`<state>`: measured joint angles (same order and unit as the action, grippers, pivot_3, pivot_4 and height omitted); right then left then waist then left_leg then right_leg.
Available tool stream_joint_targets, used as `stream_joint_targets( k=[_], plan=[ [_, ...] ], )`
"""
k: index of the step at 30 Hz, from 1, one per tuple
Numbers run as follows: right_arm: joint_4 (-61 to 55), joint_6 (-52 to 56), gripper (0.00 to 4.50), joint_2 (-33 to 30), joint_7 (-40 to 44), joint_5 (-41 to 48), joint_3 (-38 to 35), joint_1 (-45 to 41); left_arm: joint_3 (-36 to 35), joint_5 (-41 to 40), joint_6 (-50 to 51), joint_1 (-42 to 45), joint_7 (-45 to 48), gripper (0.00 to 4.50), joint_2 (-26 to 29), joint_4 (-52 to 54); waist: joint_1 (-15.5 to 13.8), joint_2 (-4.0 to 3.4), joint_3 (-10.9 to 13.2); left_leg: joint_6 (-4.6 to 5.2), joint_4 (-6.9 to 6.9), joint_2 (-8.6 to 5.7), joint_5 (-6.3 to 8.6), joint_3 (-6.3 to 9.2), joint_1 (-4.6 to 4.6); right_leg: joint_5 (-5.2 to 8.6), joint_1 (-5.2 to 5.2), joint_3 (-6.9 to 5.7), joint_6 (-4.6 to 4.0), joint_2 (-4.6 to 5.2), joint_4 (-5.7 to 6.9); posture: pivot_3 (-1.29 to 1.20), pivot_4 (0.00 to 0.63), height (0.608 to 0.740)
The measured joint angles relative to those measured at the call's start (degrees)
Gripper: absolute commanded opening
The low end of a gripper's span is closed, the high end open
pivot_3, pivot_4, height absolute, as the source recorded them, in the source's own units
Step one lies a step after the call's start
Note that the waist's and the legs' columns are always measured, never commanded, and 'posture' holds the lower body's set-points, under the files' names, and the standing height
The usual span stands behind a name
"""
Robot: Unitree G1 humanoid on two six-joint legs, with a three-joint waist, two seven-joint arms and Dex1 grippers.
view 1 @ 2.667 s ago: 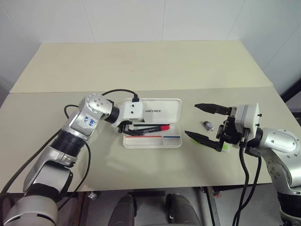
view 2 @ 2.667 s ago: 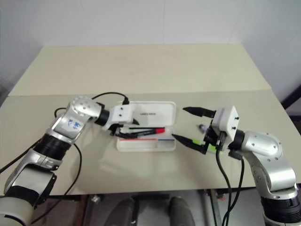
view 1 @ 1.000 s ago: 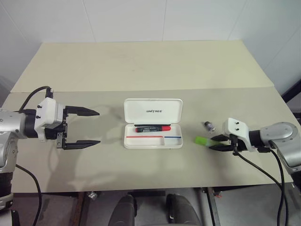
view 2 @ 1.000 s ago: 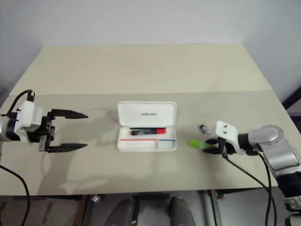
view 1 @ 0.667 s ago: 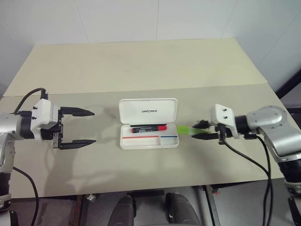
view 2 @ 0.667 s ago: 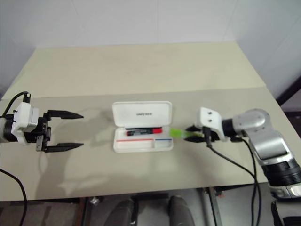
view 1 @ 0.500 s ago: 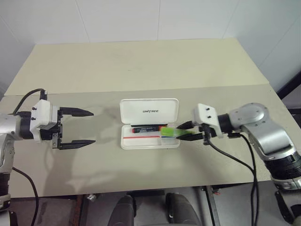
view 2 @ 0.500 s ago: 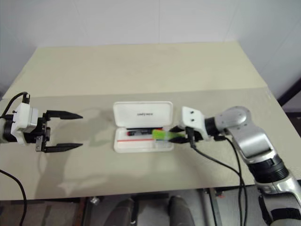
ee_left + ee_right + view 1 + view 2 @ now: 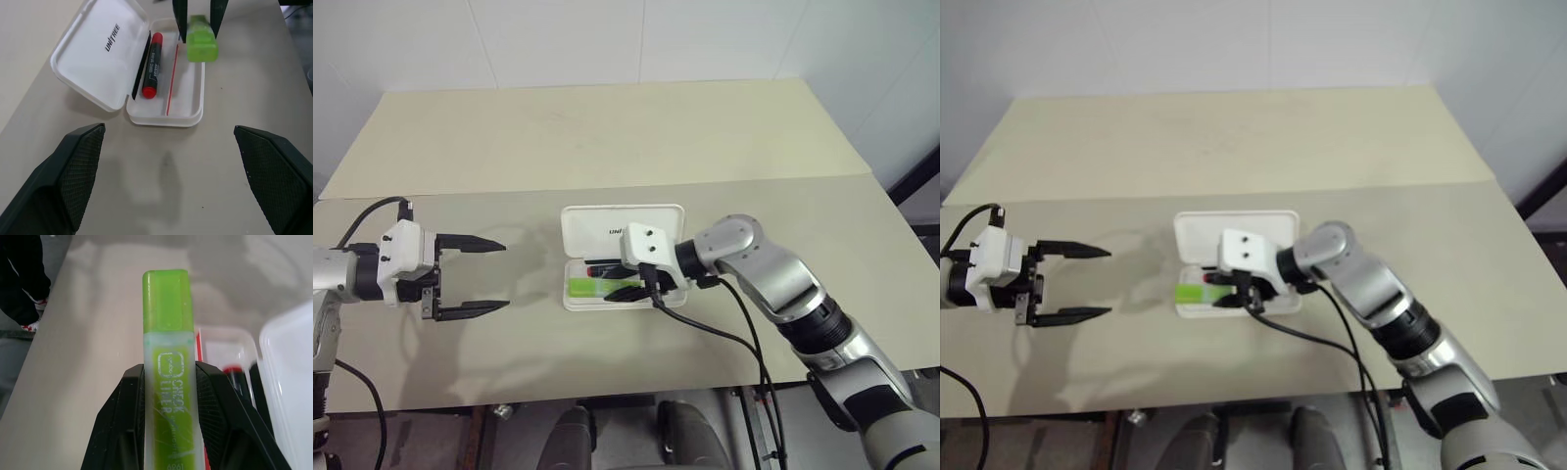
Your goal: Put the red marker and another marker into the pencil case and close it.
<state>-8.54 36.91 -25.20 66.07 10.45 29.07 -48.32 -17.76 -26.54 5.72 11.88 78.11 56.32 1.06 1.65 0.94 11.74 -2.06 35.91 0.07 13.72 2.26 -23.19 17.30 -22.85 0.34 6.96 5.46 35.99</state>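
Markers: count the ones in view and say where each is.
2. The red marker lies in the tray of the open pencil case. The lime-green marker is clamped in the right gripper over the case.

I can read "UNITREE" in dark capitals on the inside of the open lid of the pencil case, which lies at the middle of the table. On the lime-green marker there is white print, "CHECK LINER", beside a small boxed logo I cannot make out, and digits at its near end that look like "1989". The red marker in the case carries small print too fine to read.
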Motion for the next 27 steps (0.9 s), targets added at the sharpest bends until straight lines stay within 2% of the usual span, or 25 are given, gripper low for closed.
stream_joint_targets(
  k=[14, 19, 27],
  plan=[
    [12.5, -8.1, 1.08, 3.6, 0.7, -6.1, 3.6, -1.3, -2.0, -0.3, 1.9, -3.1, -2.4, 4.50, 0.2, 4.4, 0.0, 0.01, 0.0, -0.01, -0.03, -0.01, 0.00, -0.02, 0.00, 0.00, -0.02, 0.01, 0.00, 0.00, -0.01, 0.00, 0.150, 0.740],
    [13.5, -8.7, 1.08, 3.6, 1.6, -7.3, 3.6, -1.3, -2.0, -0.3, 1.9, -3.1, -2.4, 4.50, 0.4, 4.9, 0.1, 0.01, 0.0, -0.01, -0.11, -0.01, 0.00, -0.04, 0.00, 0.01, -0.08, 0.01, -0.02, -0.02, -0.01, 0.00, 0.150, 0.740],
    [15.3, -10.6, 3.87, 5.3, 1.1, -7.6, 2.5, -1.9, -2.0, -0.3, 1.9, -1.4, -2.6, 4.50, 0.4, 4.8, 0.1, 0.01, 0.0, -0.01, -0.16, -0.01, 0.00, -0.07, -0.01, 0.01, -0.12, 0.02, -0.02, -0.03, -0.01, 0.00, 0.150, 0.740]
  ],
)
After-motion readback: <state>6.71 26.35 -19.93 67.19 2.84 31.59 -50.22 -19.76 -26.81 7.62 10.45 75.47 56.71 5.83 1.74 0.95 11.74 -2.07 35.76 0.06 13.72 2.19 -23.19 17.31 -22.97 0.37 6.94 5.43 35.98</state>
